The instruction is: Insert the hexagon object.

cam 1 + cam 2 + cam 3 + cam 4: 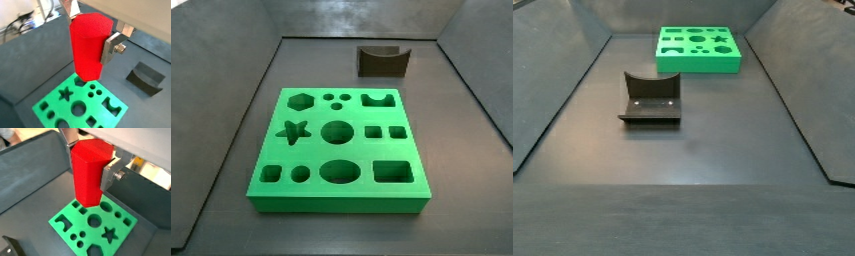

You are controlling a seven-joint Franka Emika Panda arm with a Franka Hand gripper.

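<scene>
My gripper [91, 37] is shut on the hexagon object [87, 45], a bright red upright prism, and holds it by its upper part; both show in both wrist views, the gripper [90, 163] and the prism [90, 173]. The prism's lower end hangs above the middle part of the green board [70, 80] with shaped holes, clear of it [77, 213]. In both side views the board [318, 155] [700, 62] lies flat on the dark floor with its hexagon hole [298, 100] empty. The gripper and the prism are out of both side views.
A dark grey notched block [381, 62] stands on the floor apart from the board, also in a side view [651, 100] and in both wrist views [145, 77] [10, 248]. Sloped dark walls [553, 100] ring the floor.
</scene>
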